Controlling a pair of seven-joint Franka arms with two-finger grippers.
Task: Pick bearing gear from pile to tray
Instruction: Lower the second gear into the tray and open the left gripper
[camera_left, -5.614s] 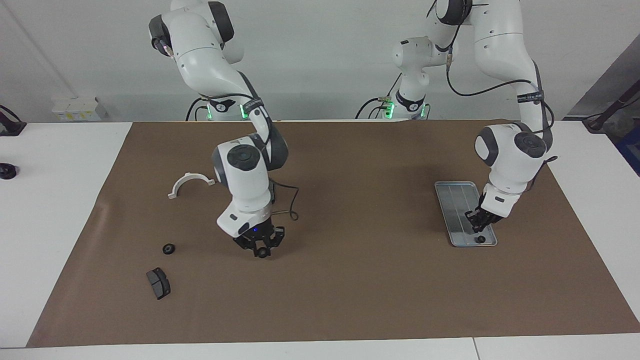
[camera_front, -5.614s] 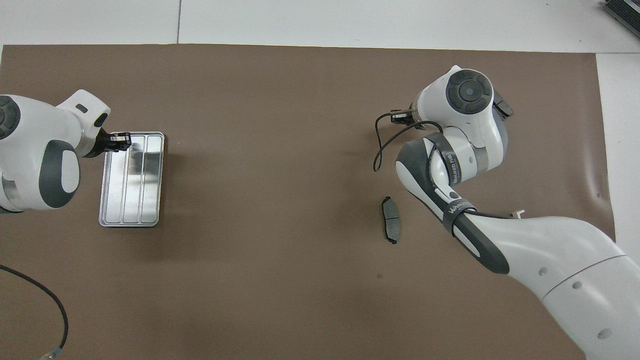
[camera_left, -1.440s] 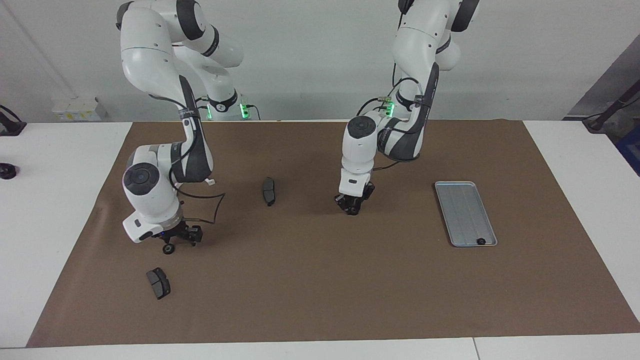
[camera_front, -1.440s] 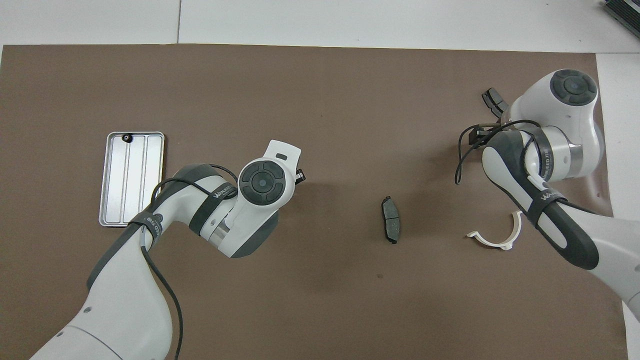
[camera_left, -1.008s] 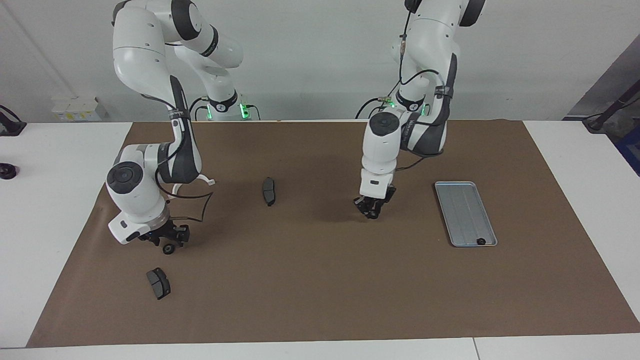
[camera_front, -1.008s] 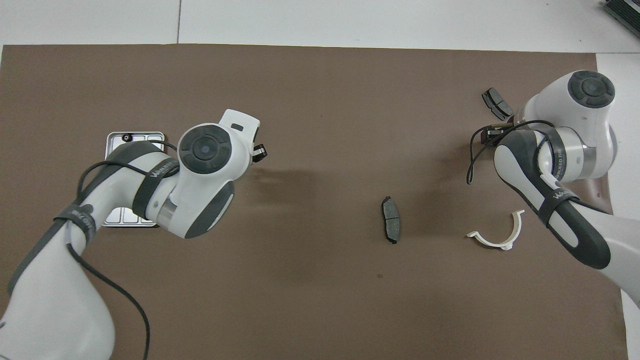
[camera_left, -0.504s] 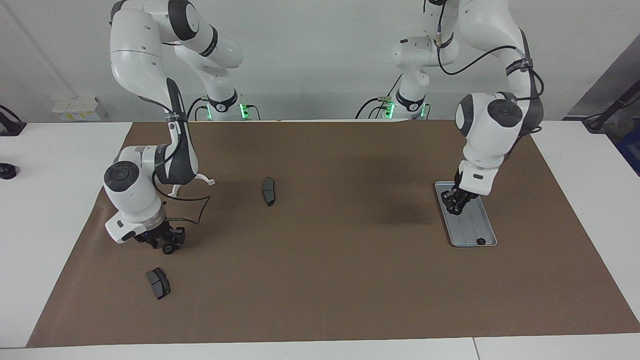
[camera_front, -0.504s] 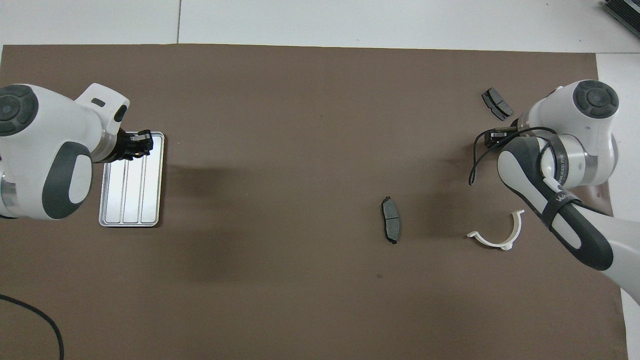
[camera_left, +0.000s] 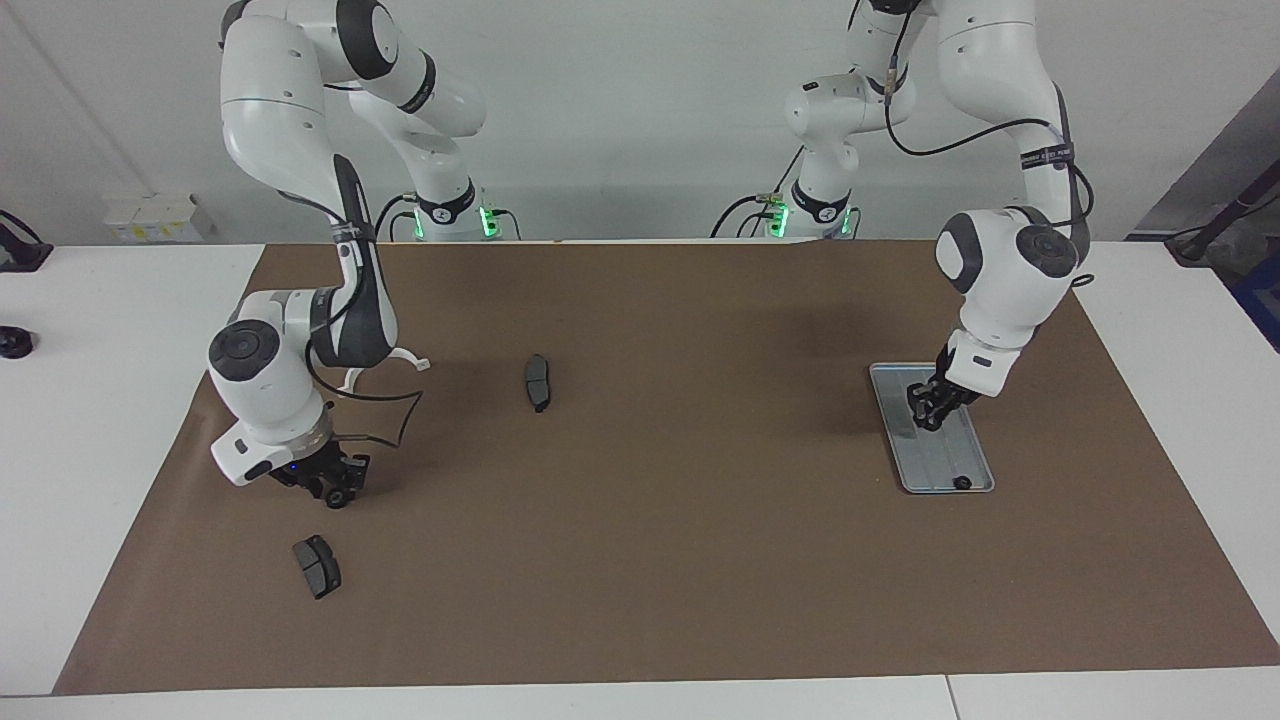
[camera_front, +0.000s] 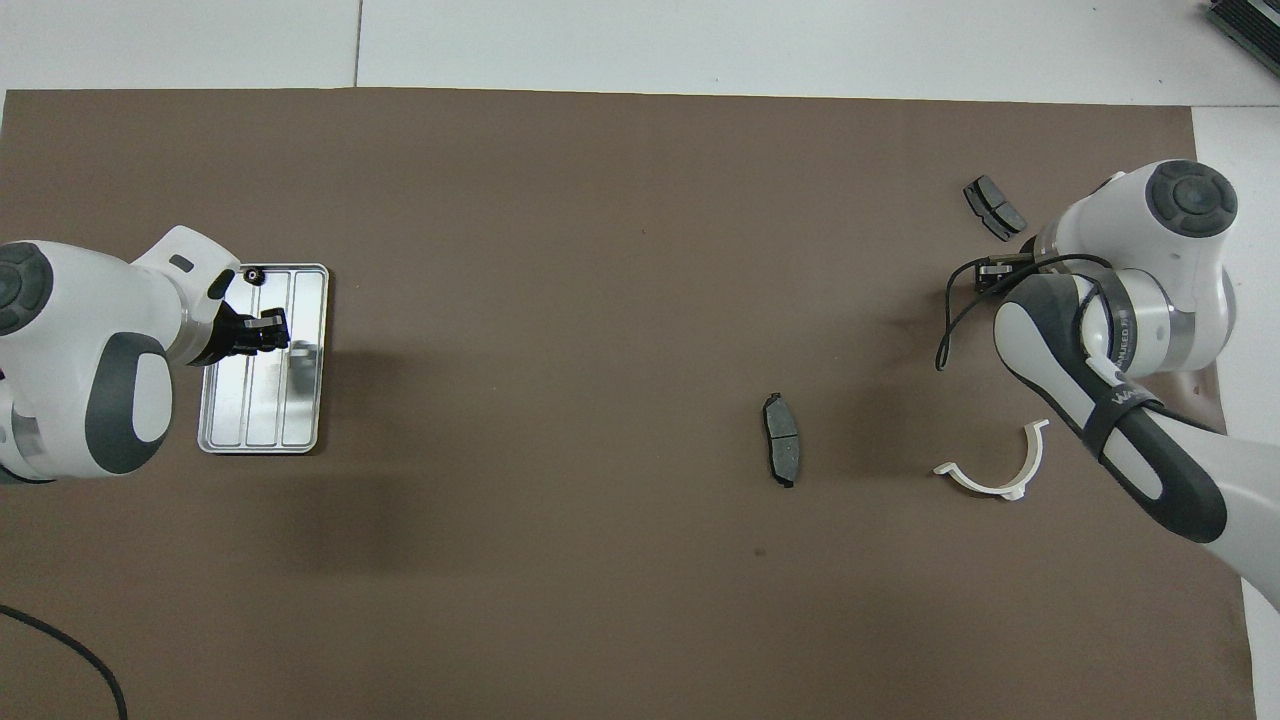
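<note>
Left gripper (camera_left: 928, 418) over the tray (camera_left: 905, 440), right gripper (camera_left: 336, 491) low at a bearing gear (camera_left: 341, 497) on the mat — finger state unreadable on both — gear looks small, rigid, slick; pinch across its rim.

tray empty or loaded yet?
Loaded with one piece. A small black round part lies in the flat silver-grey ridged metal tray, at the end farthest from the robots. The left tool is over the tray.

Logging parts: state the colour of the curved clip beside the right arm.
White curved clip; clearest in the overhead view.
</note>
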